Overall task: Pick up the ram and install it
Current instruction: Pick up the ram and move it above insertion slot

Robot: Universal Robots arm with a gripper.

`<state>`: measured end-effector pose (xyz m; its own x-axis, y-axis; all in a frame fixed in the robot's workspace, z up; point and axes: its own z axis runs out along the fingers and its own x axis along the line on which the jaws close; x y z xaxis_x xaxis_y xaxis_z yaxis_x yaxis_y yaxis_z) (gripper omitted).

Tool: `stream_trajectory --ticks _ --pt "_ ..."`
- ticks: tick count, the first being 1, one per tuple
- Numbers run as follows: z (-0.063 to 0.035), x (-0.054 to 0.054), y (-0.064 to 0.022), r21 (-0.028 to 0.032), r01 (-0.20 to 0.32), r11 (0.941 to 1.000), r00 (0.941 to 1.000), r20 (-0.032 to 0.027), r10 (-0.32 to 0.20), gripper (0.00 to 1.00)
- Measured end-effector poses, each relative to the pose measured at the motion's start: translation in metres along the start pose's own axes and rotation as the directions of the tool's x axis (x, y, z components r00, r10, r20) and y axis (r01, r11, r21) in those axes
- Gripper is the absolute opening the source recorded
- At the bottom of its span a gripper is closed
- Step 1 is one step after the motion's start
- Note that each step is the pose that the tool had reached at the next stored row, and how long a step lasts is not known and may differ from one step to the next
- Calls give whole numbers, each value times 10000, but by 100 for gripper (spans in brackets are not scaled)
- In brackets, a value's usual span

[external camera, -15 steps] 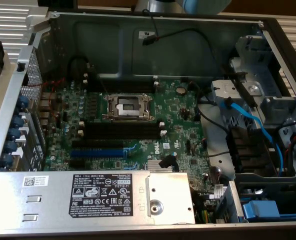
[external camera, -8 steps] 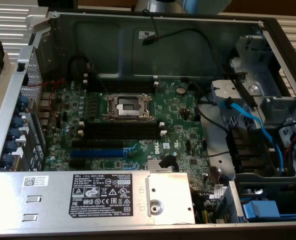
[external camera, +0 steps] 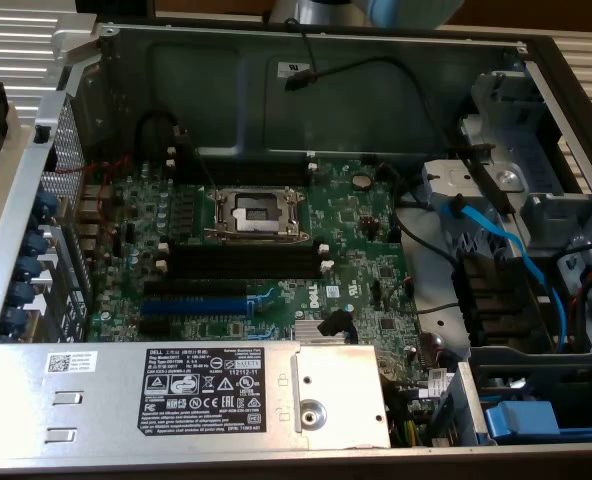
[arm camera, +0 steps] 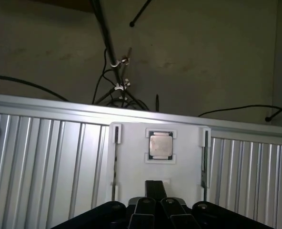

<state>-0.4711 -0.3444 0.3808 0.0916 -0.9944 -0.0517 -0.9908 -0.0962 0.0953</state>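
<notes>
— Clenched shut, the claw (arm camera: 155,191) hangs over the ribbed metal bench (arm camera: 45,162), its black fingertips pressed together just short of a white holder (arm camera: 131,167).
— And the ram?
— What looks like the ram (arm camera: 205,160) stands edge-on as a thin dark strip in a narrow groove along one side of that holder, apart from the claw. A similar strip (arm camera: 115,164) sits in the groove on the opposite side, and a square processor chip (arm camera: 160,145) lies between them. The holder rests against the bench's edge rail, and tangled black cables (arm camera: 117,88) trail across the floor beyond.
— What crowds the slots?
— Inside the open computer case (external camera: 226,60), the black memory slots (external camera: 241,262) with white end clips run just beside the processor socket (external camera: 256,212). A blue slot (external camera: 191,305) lies nearer the power supply (external camera: 176,395), which covers one edge of the motherboard (external camera: 366,240). Blue cables (external camera: 496,240) loop at the exterior view's right, apart from the slots. The ram is not yet installed.
</notes>
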Motion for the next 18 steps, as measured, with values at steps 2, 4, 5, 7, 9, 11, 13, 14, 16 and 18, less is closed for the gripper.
stream_trajectory --ticks 2,4,5,7,9,11,13,14,16,18 --pt "3 10 0 -210 -4 9998 10000 62 5 10" --pt "7 18 0 -342 -6 9994 10000 85 9 10" --pt "8 21 0 -366 -5 9993 10000 87 8 10" --pt "10 24 1 -373 -5 9993 10000 88 8 10" --pt "13 28 0 -372 -4 9993 10000 88 7 10" --pt "20 30 0 -372 -5 9993 10000 89 8 10" --pt "24 36 1 -370 -3 9993 10000 89 6 10" --pt "25 41 1 -372 -2 9993 10000 88 5 10" --pt "31 50 1 -371 -3 9993 10000 89 6 10" --pt "36 51 2 -368 -5 9993 10000 88 8 10"
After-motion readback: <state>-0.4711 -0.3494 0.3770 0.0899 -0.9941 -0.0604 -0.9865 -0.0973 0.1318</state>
